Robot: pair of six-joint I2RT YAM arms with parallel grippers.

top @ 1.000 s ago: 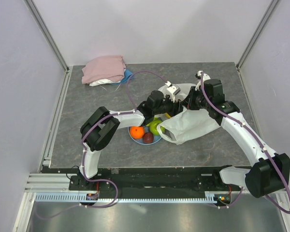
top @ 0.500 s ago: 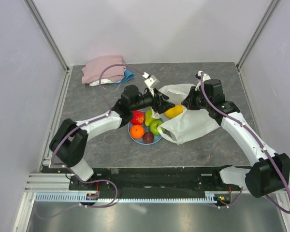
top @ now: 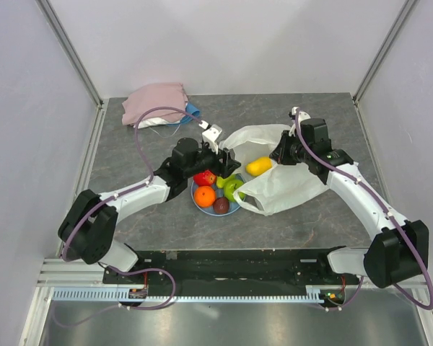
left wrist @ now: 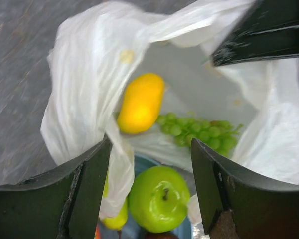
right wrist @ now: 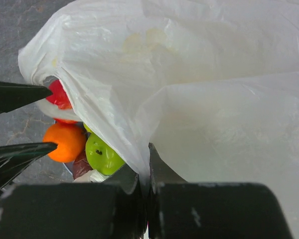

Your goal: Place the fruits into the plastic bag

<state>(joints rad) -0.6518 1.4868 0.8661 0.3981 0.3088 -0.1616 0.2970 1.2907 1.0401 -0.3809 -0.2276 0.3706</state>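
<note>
The mango (left wrist: pixel 140 103) is seen lying inside the bag (left wrist: pixel 79 84), just beyond the left gripper (left wrist: pixel 150 149), whose jaws are spread wide with nothing held. The bag's rim is pinched in the closed right gripper (right wrist: pixel 143 172).

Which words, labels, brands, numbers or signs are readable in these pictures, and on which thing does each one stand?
None: no view shows any text that can be read.
The plastic bag shows only faint yellowish print blotches, no letters.
The mango and green apple carry no visible sticker.
The pink cloth shows no tag that can be read.
</note>
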